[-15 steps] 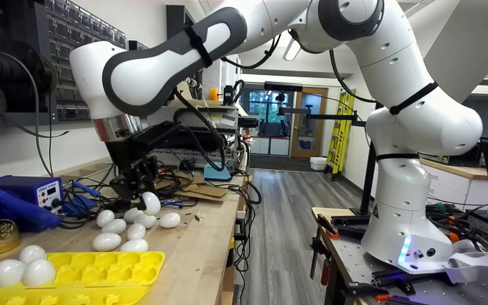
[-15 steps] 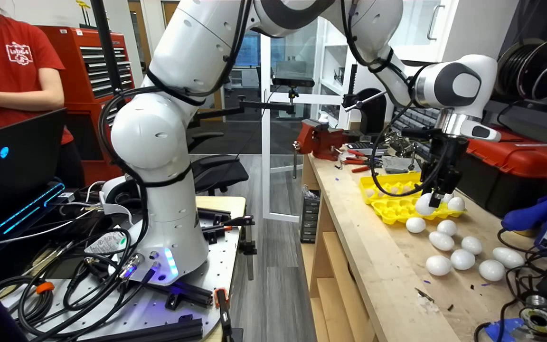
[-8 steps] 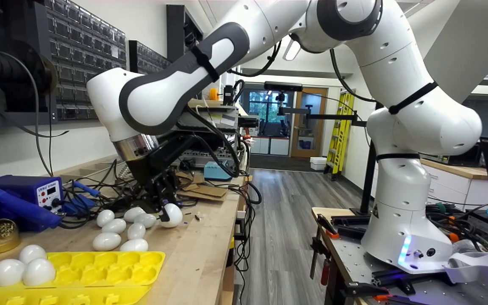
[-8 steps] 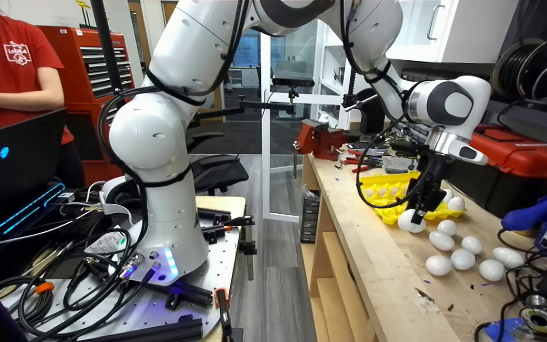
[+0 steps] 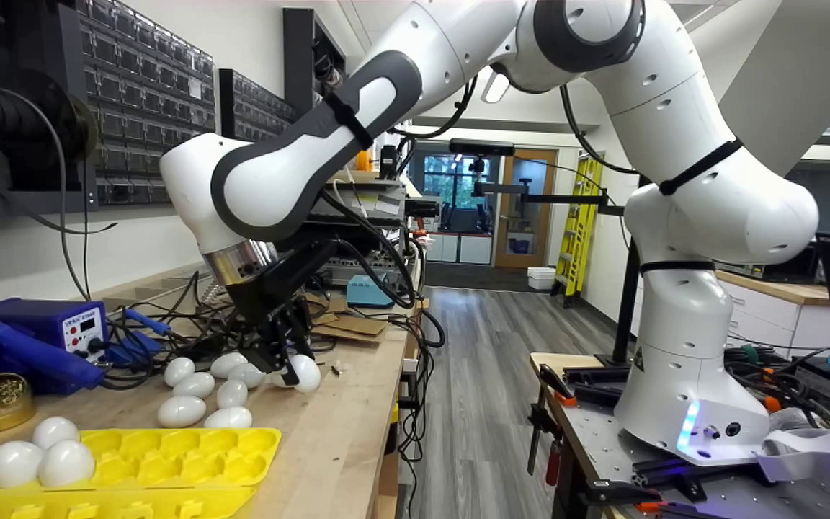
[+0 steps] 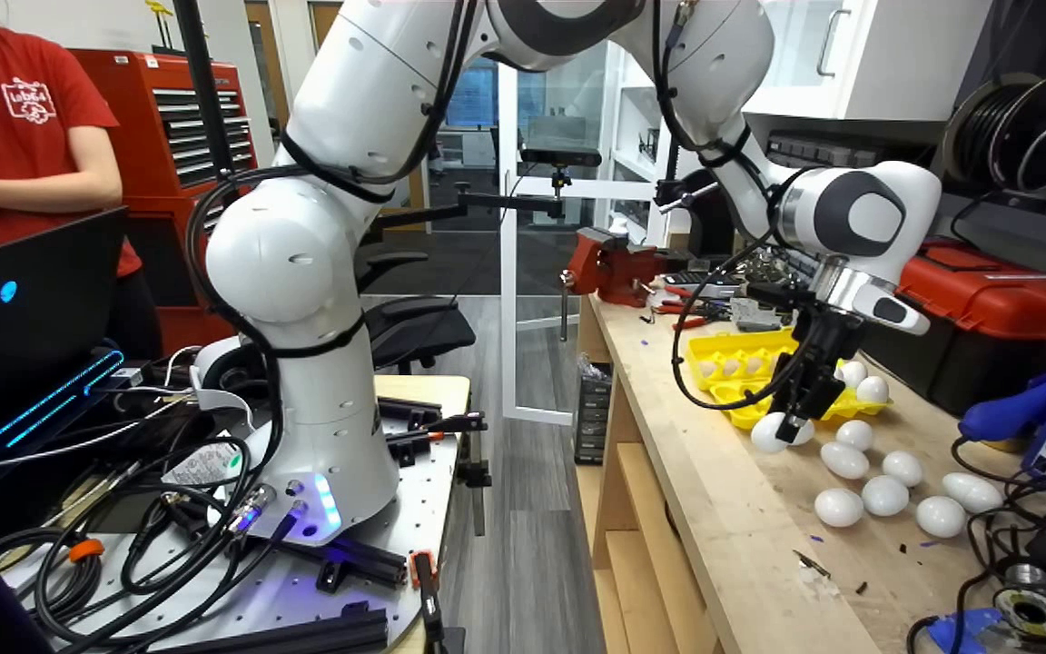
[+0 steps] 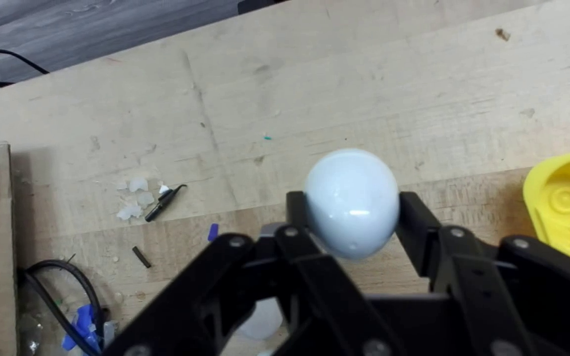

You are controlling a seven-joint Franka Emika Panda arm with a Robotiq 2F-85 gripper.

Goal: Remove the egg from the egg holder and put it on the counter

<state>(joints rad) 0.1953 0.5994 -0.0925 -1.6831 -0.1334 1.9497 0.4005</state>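
Note:
My gripper (image 7: 352,210) is shut on a white egg (image 7: 354,202), with a finger on each side of it. The egg also shows in both exterior views (image 5: 307,373) (image 6: 769,433), low over the wooden counter (image 5: 343,432); I cannot tell whether it touches the wood. The yellow egg holder (image 5: 264,441) lies open on the counter, with three white eggs (image 5: 68,463) at one end and bare cups elsewhere. Its corner shows at the right of the wrist view (image 7: 562,217). Several loose white eggs (image 6: 885,496) lie on the counter; one is partly hidden behind the gripper.
Cardboard pieces (image 5: 354,326) and tangled cables lie farther along the counter. A blue soldering station (image 5: 80,331) stands by the wall. A red and black toolbox (image 6: 1013,300) stands behind the holder. Small scraps and a black tip (image 7: 165,202) lie on the wood.
My gripper has moved down and toward the counter's aisle-side edge, carrying the egg, past the loose eggs. The egg holder and the loose eggs have not moved.

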